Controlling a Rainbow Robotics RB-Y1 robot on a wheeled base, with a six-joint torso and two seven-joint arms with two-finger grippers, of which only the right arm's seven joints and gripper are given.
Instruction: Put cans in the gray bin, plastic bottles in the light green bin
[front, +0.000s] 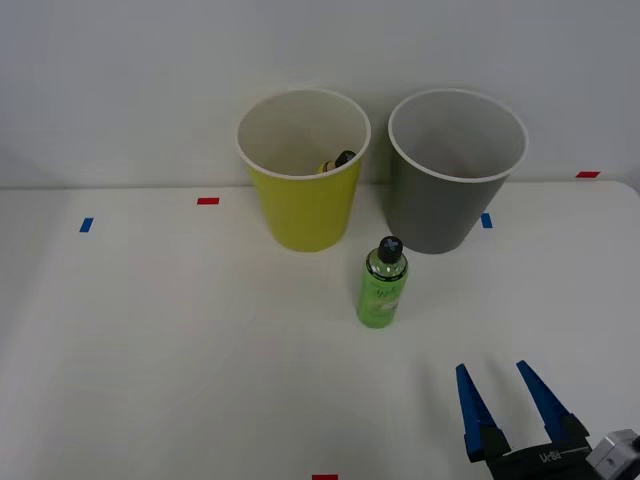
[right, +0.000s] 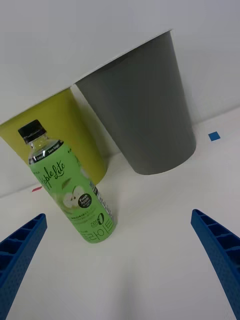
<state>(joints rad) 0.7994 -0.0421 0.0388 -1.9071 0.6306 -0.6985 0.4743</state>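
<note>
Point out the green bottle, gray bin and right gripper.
green bottle (front: 381, 292): front view, label.
gray bin (front: 435, 217): front view, outer wall.
right gripper (front: 508, 394): front view, between the open fingertips.

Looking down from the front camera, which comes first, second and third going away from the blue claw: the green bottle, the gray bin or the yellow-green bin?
From the right gripper:
1. Green bottle, standing upright on the table in front of the bins, nearest.
2. Gray bin, behind the bottle on the robot's right.
3. Yellow-green bin, beside the gray one on the robot's left, farthest.
</note>
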